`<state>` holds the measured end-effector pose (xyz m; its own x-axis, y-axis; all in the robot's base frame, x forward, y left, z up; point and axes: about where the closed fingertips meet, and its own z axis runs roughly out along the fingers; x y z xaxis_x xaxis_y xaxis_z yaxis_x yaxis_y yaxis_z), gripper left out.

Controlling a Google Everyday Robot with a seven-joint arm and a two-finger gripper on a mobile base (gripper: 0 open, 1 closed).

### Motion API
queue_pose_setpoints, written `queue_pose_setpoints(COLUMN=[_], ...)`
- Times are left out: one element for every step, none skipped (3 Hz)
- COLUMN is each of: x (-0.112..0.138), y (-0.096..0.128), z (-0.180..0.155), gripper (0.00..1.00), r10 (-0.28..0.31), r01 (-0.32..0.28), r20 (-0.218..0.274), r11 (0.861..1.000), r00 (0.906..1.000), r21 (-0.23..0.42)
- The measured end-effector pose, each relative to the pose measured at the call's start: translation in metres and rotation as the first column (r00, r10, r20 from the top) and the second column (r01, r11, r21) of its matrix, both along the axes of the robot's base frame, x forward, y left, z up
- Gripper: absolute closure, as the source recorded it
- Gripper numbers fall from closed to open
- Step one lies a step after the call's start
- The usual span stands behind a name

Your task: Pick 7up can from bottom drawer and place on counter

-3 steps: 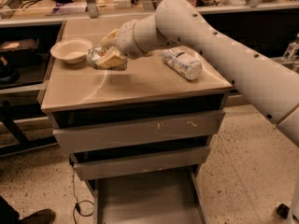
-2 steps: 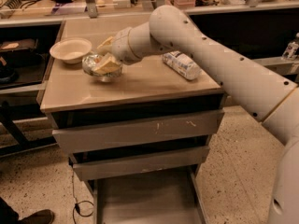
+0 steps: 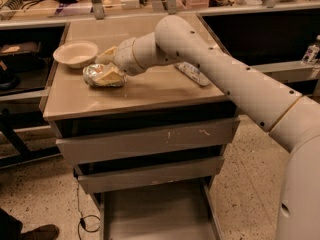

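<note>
My arm [image 3: 225,79] stretches across to the left of my view, wrist [image 3: 131,56] angled down, gripper [image 3: 109,70] low at its end.

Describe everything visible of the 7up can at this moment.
The 7up can is small, shiny and silvery. It appears to lie on its side on the counter, just in front of the white bowl. The gripper is right against it, covering its right part. Its markings cannot be read.

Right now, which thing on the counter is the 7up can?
On the beige wooden counter, look left, just in front of the white bowl. The 7up can is the short silvery can at the claw, unlike the long clear bottle farther right.
</note>
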<state>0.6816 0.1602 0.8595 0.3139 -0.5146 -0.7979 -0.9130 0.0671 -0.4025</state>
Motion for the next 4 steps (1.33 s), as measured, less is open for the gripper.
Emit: queue_pose_setpoints(x=[0.0000, 0.0000, 0.0000, 0.0000], y=[0.0000, 0.0001, 0.0001, 0.0001], z=[0.0000, 0.0000, 0.0000, -0.0001], gripper=[0.81, 0.58, 0.35, 0.11], r10=[0.000, 0.000, 0.000, 0.000], r01=[0.000, 0.000, 0.000, 0.000], r20=[0.000, 0.000, 0.000, 0.000], r11=[1.000, 1.000, 1.000, 1.000], r00=[1.0000, 1.0000, 1.0000, 1.0000], r21=[0.000, 0.000, 0.000, 0.000])
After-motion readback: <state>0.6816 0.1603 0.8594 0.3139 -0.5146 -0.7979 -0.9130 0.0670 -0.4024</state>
